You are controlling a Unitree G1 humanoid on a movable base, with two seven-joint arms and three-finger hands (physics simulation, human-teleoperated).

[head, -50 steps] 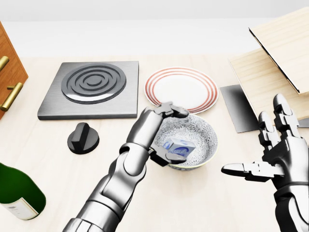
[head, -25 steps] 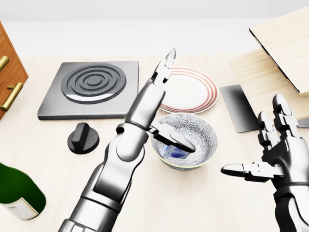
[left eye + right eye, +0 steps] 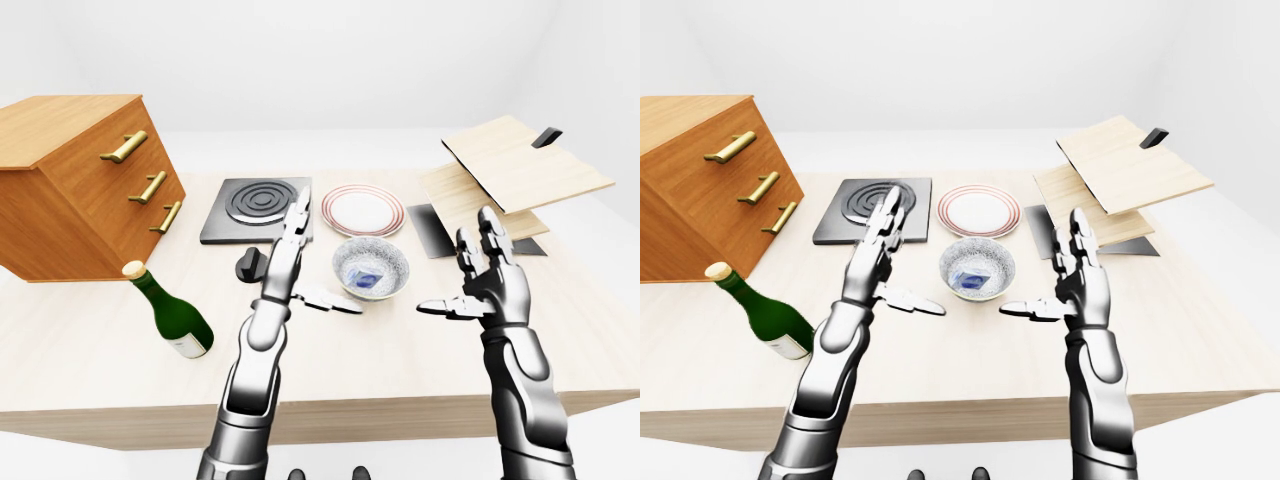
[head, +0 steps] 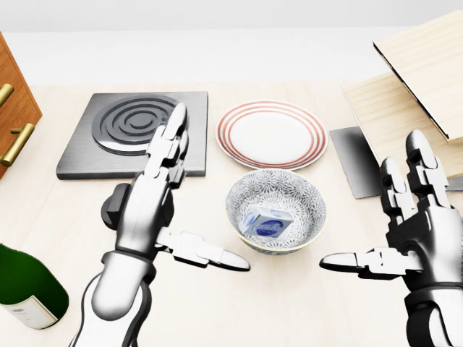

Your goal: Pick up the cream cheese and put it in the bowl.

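Cream cheese (image 4: 270, 221) sits inside the bowl (image 4: 312, 199), so by my read the placement is done; left hand (image 4: 160, 204) at the bowl's 9 o'clock and right hand (image 4: 407, 233) at its 3 o'clock are both spread wide, holding nothing. To finish clean, I'd lift both hands straight clear and keep the left thumb off the bowl rim so it doesn't tip. Count: one bowl, one cream cheese, one plate (image 4: 273, 134), one bottle (image 3: 171, 312), one burner (image 4: 141, 131), one knob (image 3: 250, 265), one drawer cabinet (image 3: 78, 185).

knob (image 4: 114, 206): half hidden by left robot hand (image 4: 155, 199) | bottle (image 4: 25, 289): cropped
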